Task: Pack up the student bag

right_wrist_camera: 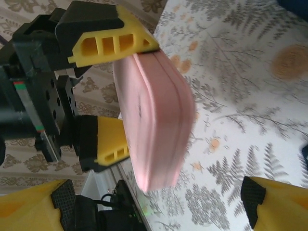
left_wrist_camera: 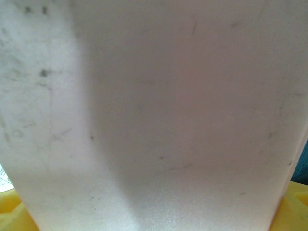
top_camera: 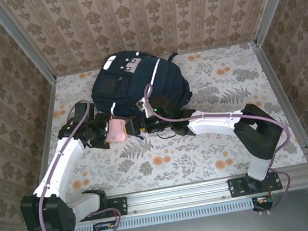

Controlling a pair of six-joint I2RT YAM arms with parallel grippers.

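Note:
The student bag [top_camera: 137, 83], a navy-blue backpack with white stripes, lies at the back middle of the table. Just in front of it my left gripper [top_camera: 108, 132] is shut on a flat pink case [top_camera: 115, 131], held off the table. In the right wrist view its yellow fingers [right_wrist_camera: 113, 43] press the case [right_wrist_camera: 156, 120] from both sides. The case's pale face [left_wrist_camera: 168, 120] sits right against the left wrist camera. My right gripper [top_camera: 135, 127] faces the case from the right, close to it. Its jaws [right_wrist_camera: 156, 199] stand open and hold nothing.
The floral tablecloth [top_camera: 207, 154] covers the table, which is walled by patterned panels on three sides. A metal rail [top_camera: 178, 196] with both arm bases runs along the near edge. The right arm's white link [top_camera: 214, 123] stretches across the table's middle.

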